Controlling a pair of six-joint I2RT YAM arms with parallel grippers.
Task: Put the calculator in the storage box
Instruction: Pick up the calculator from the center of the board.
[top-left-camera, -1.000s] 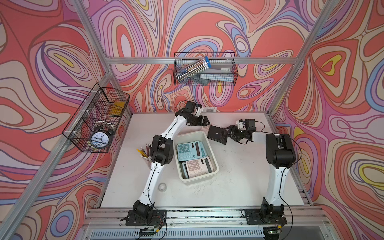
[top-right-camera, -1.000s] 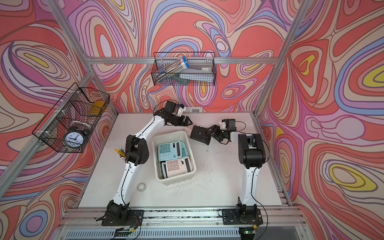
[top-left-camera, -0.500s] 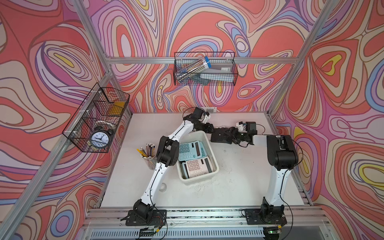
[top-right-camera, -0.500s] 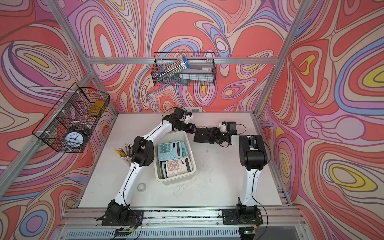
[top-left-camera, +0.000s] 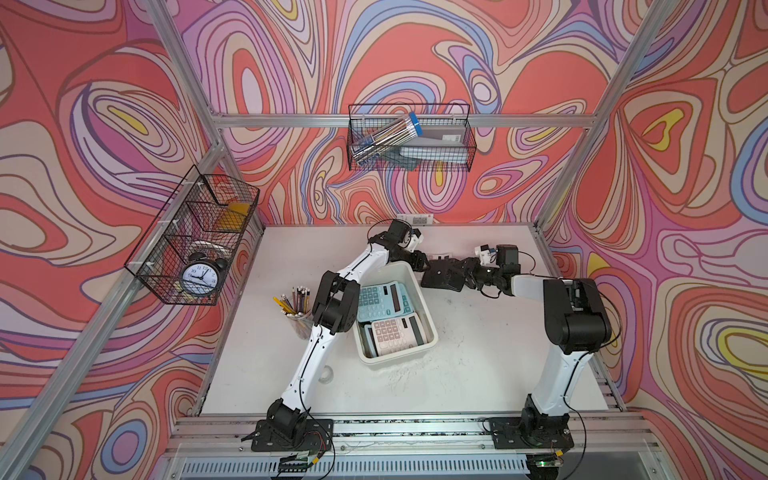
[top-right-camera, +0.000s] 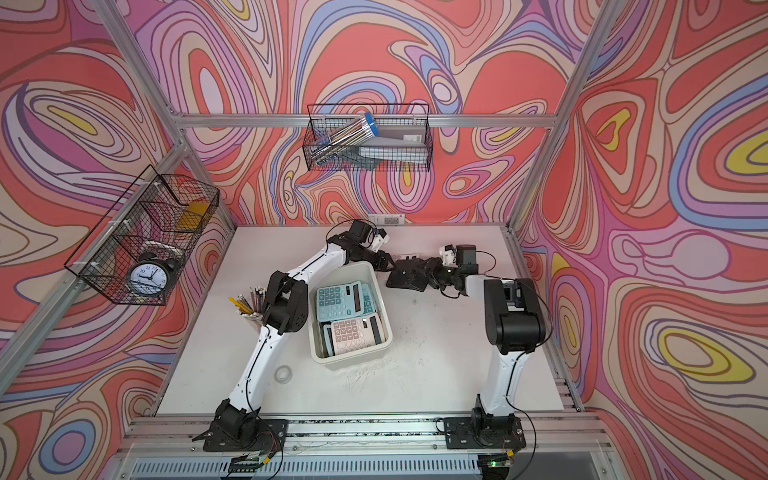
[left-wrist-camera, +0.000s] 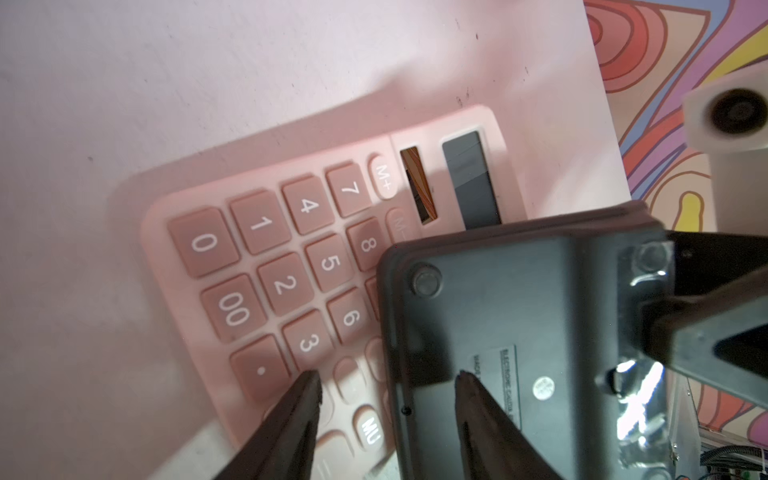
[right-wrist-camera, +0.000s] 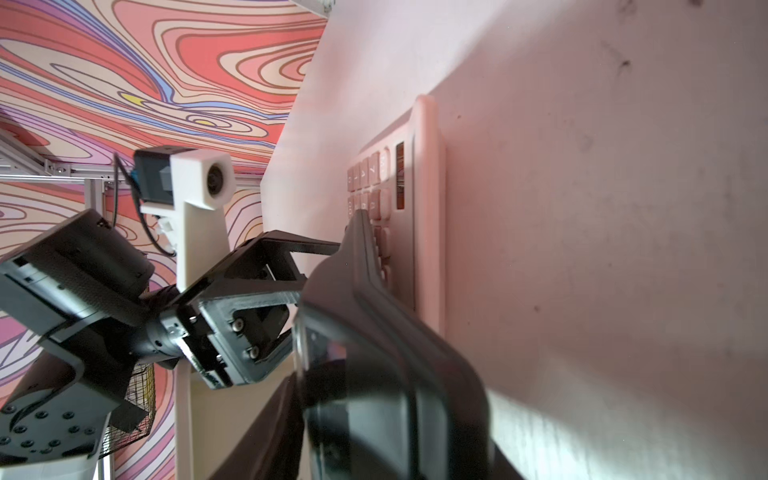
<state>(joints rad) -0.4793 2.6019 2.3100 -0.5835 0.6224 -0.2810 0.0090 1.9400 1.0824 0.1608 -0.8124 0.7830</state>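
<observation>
A black calculator (top-left-camera: 442, 277) (top-right-camera: 409, 276) hangs underside up just by the back right corner of the off-white storage box (top-left-camera: 432, 328) (top-right-camera: 388, 332), between my two arms. My right gripper (top-left-camera: 463, 272) (right-wrist-camera: 386, 415) is shut on its display end. My left gripper (top-left-camera: 422, 266) (left-wrist-camera: 386, 380) is open and straddles the opposite edge. One of its fingers (left-wrist-camera: 478, 399) lies over the calculator's back and the other stands beside the edge. A pink calculator (left-wrist-camera: 270, 270) (right-wrist-camera: 424, 208) lies on the table beneath. The box holds a teal calculator (top-left-camera: 380, 299) and a pink-keyed one (top-left-camera: 395, 332).
A cup of pencils (top-left-camera: 295, 307) and a clear tape roll (top-left-camera: 326, 374) sit left of the box, by the left arm. A wire basket with a clock (top-left-camera: 199, 249) hangs on the left wall. Another basket (top-left-camera: 409, 141) is fixed to the back wall.
My right gripper tipped the black calculator flatter. My left gripper swung over from the back to its free edge, and both sets of jaws narrowed.
</observation>
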